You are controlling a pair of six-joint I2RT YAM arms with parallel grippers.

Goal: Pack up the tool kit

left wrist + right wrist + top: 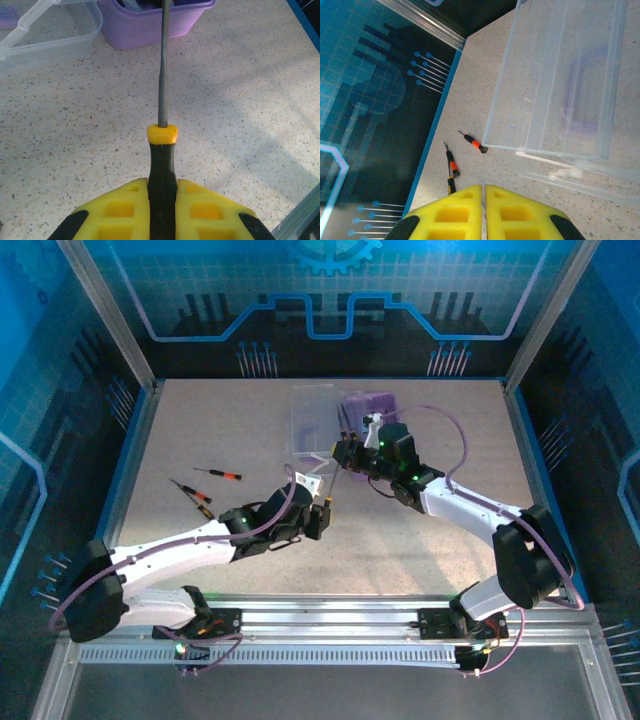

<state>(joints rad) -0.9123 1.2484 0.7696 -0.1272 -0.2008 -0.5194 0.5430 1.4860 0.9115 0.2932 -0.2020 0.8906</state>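
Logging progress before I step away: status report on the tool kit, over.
Left tool shut on black-handled, yellow-collared screwdriver, shaft pointing at translucent purple plastic case base. Right tool shut near open clear plastic lid. Two slim orange-black screwdrivers loose on table.

Robot lab cell, aluminium frame [108, 320], circuit-print backdrop [330, 300]

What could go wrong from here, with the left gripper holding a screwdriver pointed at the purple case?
1. The screwdriver in the left gripper aims its long shaft at the purple base. If it is pushed forward, the tip may strike the wall and shove the case instead of going in.
2. The right gripper sits shut close by, next to the clear lid, so the arms could bump each other or knock the lid.
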